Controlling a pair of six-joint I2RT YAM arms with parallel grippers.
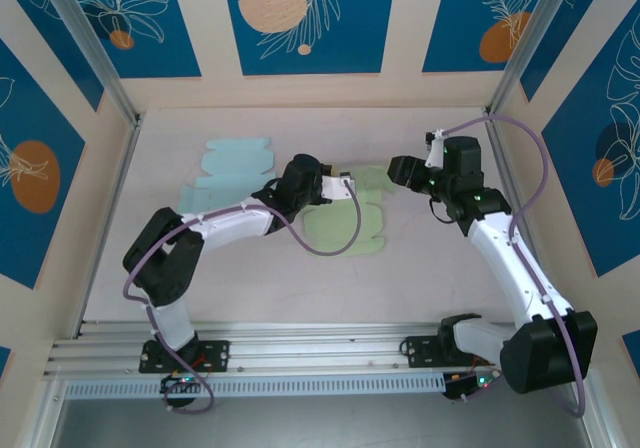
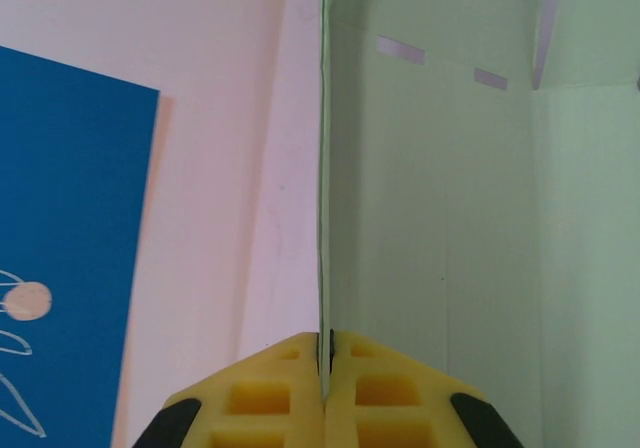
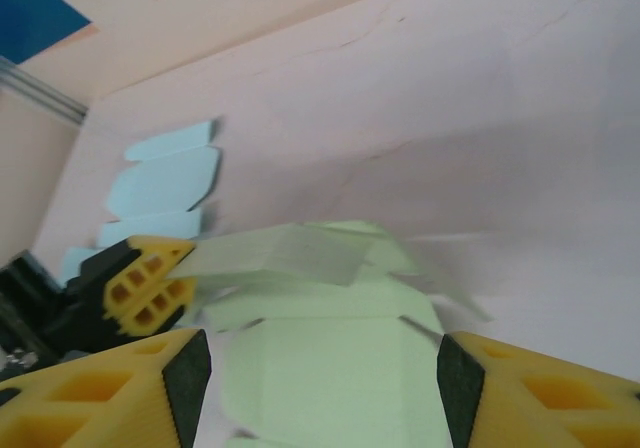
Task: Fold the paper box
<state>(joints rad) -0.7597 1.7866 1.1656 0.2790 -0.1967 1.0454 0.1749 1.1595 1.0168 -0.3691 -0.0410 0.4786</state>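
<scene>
The pale green paper box point(image 1: 340, 226) lies as a flat cut-out in the middle of the table, with one flap point(image 3: 290, 253) lifted. My left gripper point(image 1: 338, 186) is shut on that flap. In the left wrist view its yellow fingertips point(image 2: 290, 383) pinch the thin paper edge, and the green panel point(image 2: 440, 218) stands to the right. My right gripper point(image 1: 400, 171) hovers open just right of the flap and holds nothing. In the right wrist view its fingers point(image 3: 187, 378) stand wide apart over the green paper box point(image 3: 330, 368), facing the left gripper's yellow fingertips point(image 3: 150, 286).
A light blue flat paper cut-out point(image 1: 235, 168) lies at the back left of the table, also visible as blue paper point(image 3: 165, 183). Walls with blue panels close in the table on three sides. An aluminium rail point(image 1: 320, 353) runs along the near edge.
</scene>
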